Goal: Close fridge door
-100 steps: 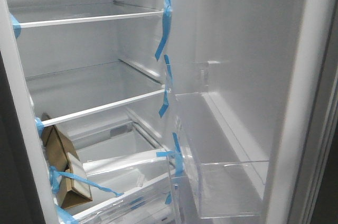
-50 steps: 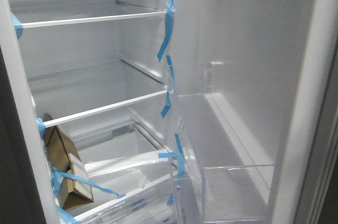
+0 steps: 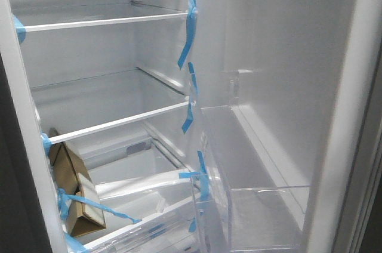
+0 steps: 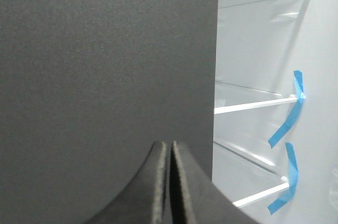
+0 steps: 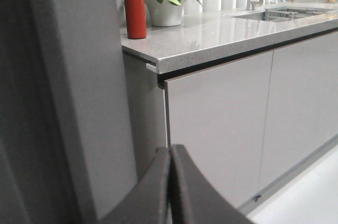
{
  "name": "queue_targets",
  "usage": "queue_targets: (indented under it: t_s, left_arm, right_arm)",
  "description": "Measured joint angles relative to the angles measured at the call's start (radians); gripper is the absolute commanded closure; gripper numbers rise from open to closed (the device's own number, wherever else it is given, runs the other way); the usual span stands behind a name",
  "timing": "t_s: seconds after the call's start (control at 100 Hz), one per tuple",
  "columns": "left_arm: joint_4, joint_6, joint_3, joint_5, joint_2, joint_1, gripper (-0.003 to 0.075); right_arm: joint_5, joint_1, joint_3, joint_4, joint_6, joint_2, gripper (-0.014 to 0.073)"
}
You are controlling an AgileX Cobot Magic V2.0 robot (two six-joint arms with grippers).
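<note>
While the fridge door (image 3: 280, 74) stands wide open at the right of the front view, its white lining and clear bin (image 3: 262, 205) face the shelves; the left gripper (image 4: 170, 182) has its fingers pressed together, holding nothing, beside a dark grey panel (image 4: 105, 65); the right gripper (image 5: 170, 182) is likewise closed and empty near the countertop (image 5: 222, 34) corner, probably so that closed fingers can push the slab

We saw little of the robot's body. In the left wrist view, the left gripper (image 4: 170, 182) showed two dark grey, matte fingers (image 4: 158, 192) with a finely textured, foam-like surface, flaring outward in smooth curves toward their base. In the right wrist view, the right gripper (image 5: 170, 184) looked much the same: two near-black, smooth-curved fingers (image 5: 193, 192). No cables, screws or markings were visible.
</note>
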Motion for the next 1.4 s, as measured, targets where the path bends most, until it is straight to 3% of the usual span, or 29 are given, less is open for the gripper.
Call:
queue_targets:
  t_s: [0.16,0.35,0.75,0.92,1.16,1.4]
  left_arm:
    - [0.000,0.000,0.000,0.000,0.000,0.000,0.0740]
    - [0.000,0.000,0.000,0.000,0.000,0.000,0.0740]
    - [0.000,0.000,0.000,0.000,0.000,0.000,0.0740]
    - [0.000,0.000,0.000,0.000,0.000,0.000,0.0740]
    - [0.000,0.000,0.000,0.000,0.000,0.000,0.0740]
    - [0.000,0.000,0.000,0.000,0.000,0.000,0.0740]
  right_arm:
    - [0.137,0.000,-0.051,0.042,0.000,0.000,0.0639]
    - [0.246,-0.002,-0.269,0.049,0.000,0.068,0.0639]
    - [0.346,-0.002,-0.704,0.048,0.002,0.388,0.0639]
    - [0.353,-0.035,-0.801,0.061,0.107,0.475,0.0639]
    - [0.360,-0.161,-0.817,0.246,0.146,0.576,0.0639]
    - [0.295,-0.231,-0.817,0.559,0.113,0.680,0.0639]
